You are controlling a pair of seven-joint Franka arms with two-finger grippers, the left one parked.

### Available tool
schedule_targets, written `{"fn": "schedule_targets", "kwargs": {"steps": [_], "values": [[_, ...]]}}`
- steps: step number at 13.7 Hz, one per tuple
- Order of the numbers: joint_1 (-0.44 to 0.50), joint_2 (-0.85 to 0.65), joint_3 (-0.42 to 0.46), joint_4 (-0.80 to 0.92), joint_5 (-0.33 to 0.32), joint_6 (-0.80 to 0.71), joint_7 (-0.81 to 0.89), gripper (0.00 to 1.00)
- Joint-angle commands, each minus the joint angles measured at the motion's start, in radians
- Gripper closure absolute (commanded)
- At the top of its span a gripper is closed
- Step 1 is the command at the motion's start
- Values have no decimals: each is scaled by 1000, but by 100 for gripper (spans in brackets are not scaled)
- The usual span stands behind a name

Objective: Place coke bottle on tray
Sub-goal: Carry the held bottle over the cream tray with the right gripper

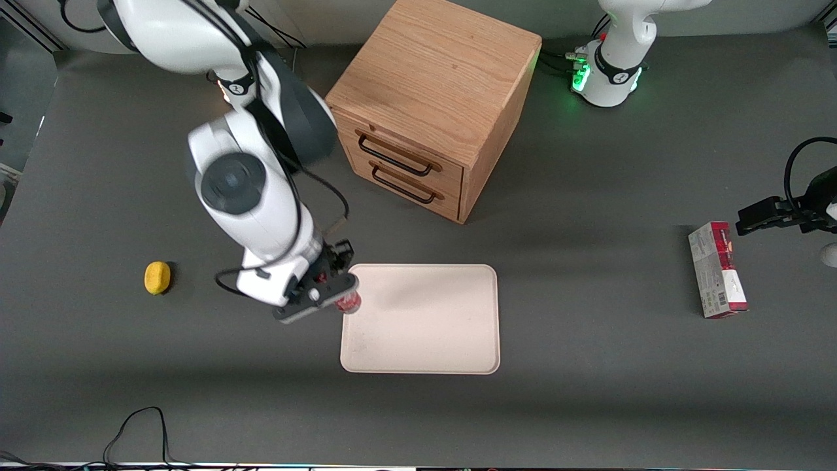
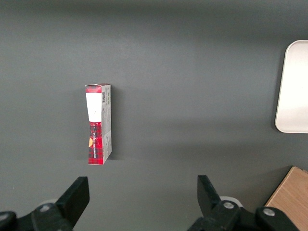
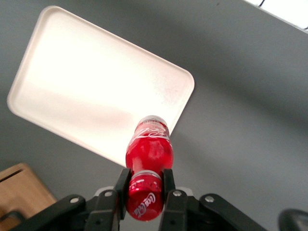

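Nearest the front camera I see the tray (image 1: 425, 327), cream-white with a low rim, lying flat on the grey table (image 1: 588, 405). At its edge toward the working arm's end I hold the gripper (image 1: 340, 297), its fingers (image 3: 167, 185) pinching the coke bottle (image 1: 348, 302) just below the red cap. In the right wrist view the coke bottle (image 3: 148, 156) hangs base-down over the tray's rim (image 3: 185, 101), above the boundary between tray and table. A yellow lemon (image 1: 157, 277) lies farther toward the working arm's end. The wooden cabinet (image 1: 431, 104) stands farther from the camera than the tray. A red-and-grey carton (image 1: 717, 269) lies toward the parked arm's end.
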Motion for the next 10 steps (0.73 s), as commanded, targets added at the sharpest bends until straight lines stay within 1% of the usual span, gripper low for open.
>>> {"fn": "schedule_targets", "kwargs": {"steps": [1, 2, 3, 4, 7, 8, 9, 10], "values": [[6, 96, -4, 41, -20, 59, -1, 98], [6, 125, -5, 41, -26, 87, 2, 98], [6, 150, -5, 41, -49, 122, 5, 98], [6, 167, -5, 41, -58, 147, 7, 98], [4, 185, -4, 39, -57, 177, 8, 96], [4, 194, -5, 39, -58, 181, 10, 71], [4, 197, -5, 39, -57, 184, 11, 16], [3, 198, -5, 39, -58, 185, 10, 0]]}}
